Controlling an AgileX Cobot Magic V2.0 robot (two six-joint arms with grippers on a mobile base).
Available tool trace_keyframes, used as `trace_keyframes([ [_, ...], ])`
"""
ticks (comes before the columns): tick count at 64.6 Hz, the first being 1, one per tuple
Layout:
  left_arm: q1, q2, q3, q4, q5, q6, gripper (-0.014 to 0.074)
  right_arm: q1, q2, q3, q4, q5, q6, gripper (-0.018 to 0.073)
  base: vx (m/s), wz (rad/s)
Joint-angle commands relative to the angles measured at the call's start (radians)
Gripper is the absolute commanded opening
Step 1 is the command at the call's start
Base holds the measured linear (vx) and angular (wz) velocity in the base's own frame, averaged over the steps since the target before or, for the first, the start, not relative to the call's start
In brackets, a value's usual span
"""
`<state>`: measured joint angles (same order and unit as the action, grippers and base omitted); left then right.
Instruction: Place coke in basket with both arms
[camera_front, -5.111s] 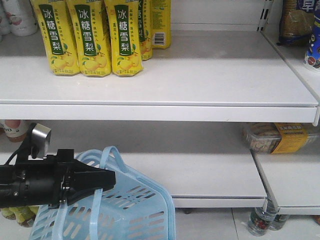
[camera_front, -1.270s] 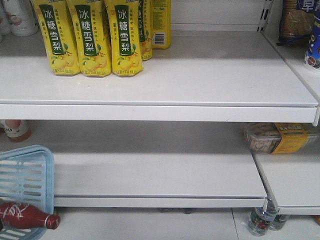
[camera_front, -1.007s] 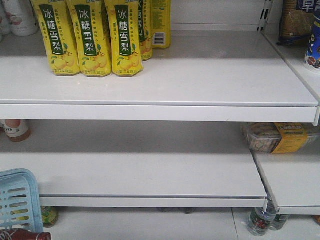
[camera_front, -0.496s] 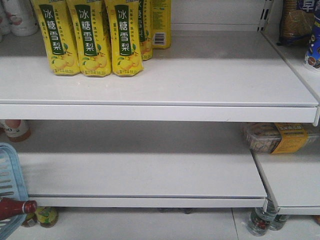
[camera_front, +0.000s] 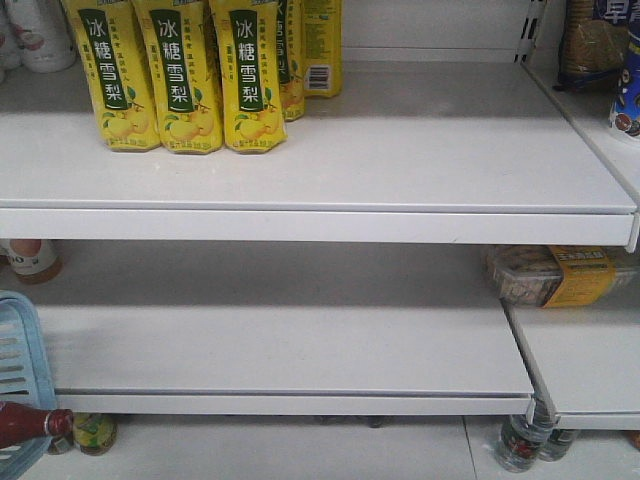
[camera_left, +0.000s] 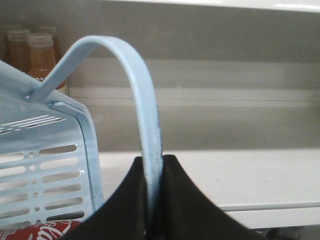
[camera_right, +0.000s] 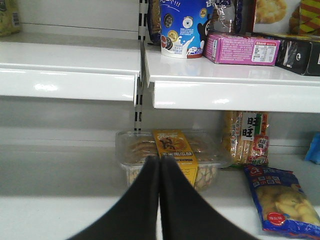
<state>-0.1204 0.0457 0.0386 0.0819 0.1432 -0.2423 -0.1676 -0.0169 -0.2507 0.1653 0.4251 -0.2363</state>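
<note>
Here, light blue slotted plastic basket cut off at front view's left edge; red Coca-Cola bottle lies in it, capped neck poking past rim. Left gripper jaws clenched on thin blue loop handle. Right gripper jaws pressed together, grasping nothing, before clear plastic biscuit tray with yellow label. Three yellow pear-drink bottles front upper white shelf, wide bare room to their right.
</note>
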Motion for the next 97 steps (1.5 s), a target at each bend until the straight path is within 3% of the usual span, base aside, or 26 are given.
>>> trace_keyframes([
  [1, 0.004, 0.004, -0.029, 0.032, -0.176, 0.032, -0.0006, -0.005, 0.0, -0.026, 0.003, -0.071, -0.006, -0.001, 0.0, 0.0],
  [14, 0.004, 0.004, -0.029, -0.036, -0.176, 0.077, -0.0006, -0.005, 0.0, -0.026, 0.003, -0.071, -0.006, -0.001, 0.0, 0.0],
  [97, 0.004, 0.007, -0.032, -0.035, -0.174, 0.087, -0.0006, -0.005, 0.0, -0.026, 0.003, -0.071, -0.006, -0.001, 0.0, 0.0],
])
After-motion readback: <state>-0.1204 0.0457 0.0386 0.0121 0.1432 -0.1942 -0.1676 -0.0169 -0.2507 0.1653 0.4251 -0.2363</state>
